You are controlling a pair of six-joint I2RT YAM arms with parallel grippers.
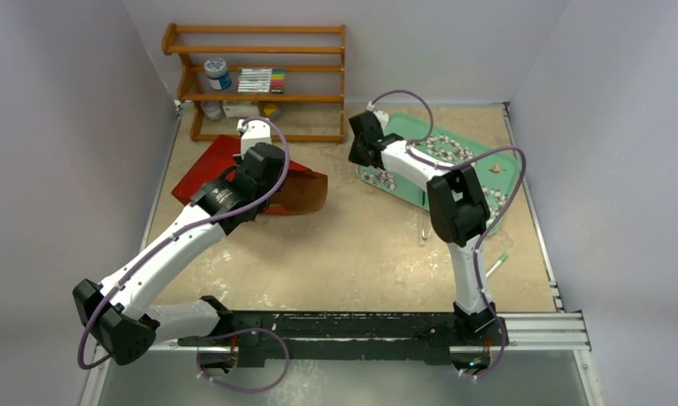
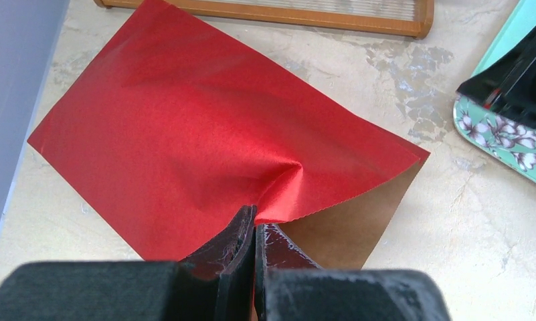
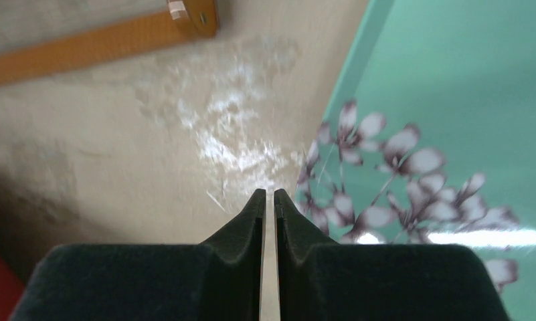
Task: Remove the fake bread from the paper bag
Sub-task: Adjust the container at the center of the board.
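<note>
Red paper bag (image 1: 201,173): held up off bench (image 1: 352,245) by L gripper at far-left corner, just in front of shelf (image 1: 255,30); mouth turned toward bench centre.
Bag inside: brown kraft (image 2: 348,231) shows at mouth, below red top layer w/ fine zigzag edge. Deeper part covered by the red layer.
Fake bread: cannot tell where it is; only the kraft lining at the mouth is in view.
Tray (image 1: 407,127): mint green, flower print, far-right corner, set askew to bench edges. R arm crosses over it.
Tray contents: small orange-brown bit (image 1: 494,168) toward right edge, too small to ID.
Shelf contents: jar (image 1: 217,74) w/ blue label and row of coloured markers (image 1: 261,79) on mid tier; small boxes on tier below. Shelf is wood, stands against far edge, left half.
L gripper (image 2: 253,224): fingers pressed together on bag's red top layer at rim. Paper puckers into a crease at the tips.
R gripper (image 3: 268,197): fingers nearly touching, thin slit between. Sits over tray's left rim, apart from bag.
Bench top: beige, mottled, pale worn patches near tray.
Right edge: green stick (image 1: 498,262) lying beside R arm.
Room: pale grey walls at left, far and right sides.
</note>
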